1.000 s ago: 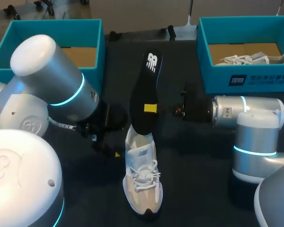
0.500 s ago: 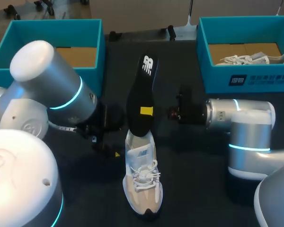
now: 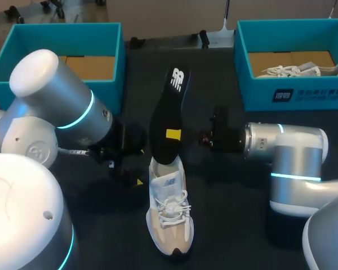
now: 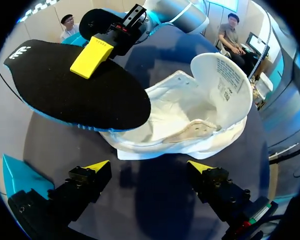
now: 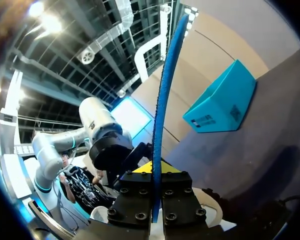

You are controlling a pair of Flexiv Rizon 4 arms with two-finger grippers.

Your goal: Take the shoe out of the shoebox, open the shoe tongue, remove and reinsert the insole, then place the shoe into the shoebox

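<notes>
A flat black insole [image 3: 168, 121] with a thin blue edge is pinched at its middle by the right gripper [image 3: 174, 134]. It slants toward 12 o'clock above the heel of a soft white-and-beige laced shoe [image 3: 169, 211], which lies at 6 o'clock on the dark table [image 3: 231, 219]. The left gripper [image 4: 149, 166] is spread, just beside the shoe's heel opening. A teal shoebox [image 3: 56, 31] sits at 10 o'clock and a second shoebox [image 3: 304, 93] at 2 o'clock.

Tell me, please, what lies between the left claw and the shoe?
Nothing but bare table, as the left wrist view shows: the open left claw sits short of the shoe.
</notes>
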